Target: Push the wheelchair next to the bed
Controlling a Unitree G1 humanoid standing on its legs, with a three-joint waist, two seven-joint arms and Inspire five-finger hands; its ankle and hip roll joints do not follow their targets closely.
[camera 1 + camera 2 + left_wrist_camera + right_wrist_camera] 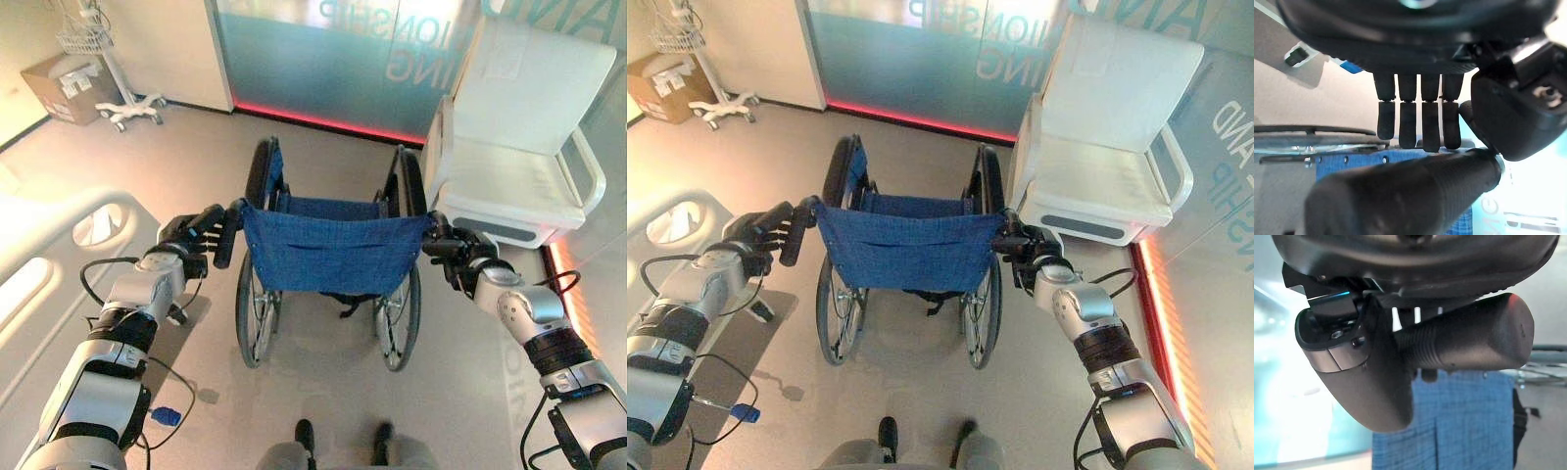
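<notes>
The wheelchair [328, 264] stands on the grey floor [196, 157] in the middle of the room, seen from behind, its blue fabric backrest [328, 250] stretched between the two push handles and its large spoked wheels [253, 323] resting on the floor on either side. The left hand [196, 233] is at the left push handle [226, 235]; in the left wrist view its fingers [1408, 129] hang straight down in a row behind the ribbed black grip [1400, 196], with the thumb beside the grip's end, so the hand looks relaxed against the handle rather than wrapped round it. The right hand [453, 250] is at the right push handle [1469, 340]; in the right wrist view the thumb points down beside the grip's inner end and the fingers hang down behind the grip, not closed round it. To the wheelchair's left, along the floor's left edge, the white side rail of the bed [59, 245] runs close beside the left arm, just apart from the left wheel. Ahead and to the right stands a white padded chair [519, 147] with armrests, near the right front of the wheelchair. Beyond it a frosted glass wall [333, 59] with a red glowing strip at its foot closes the far side. In the far left corner sit a cardboard box [64, 86] and a white wheeled stand [122, 93] carrying a wire basket.
</notes>
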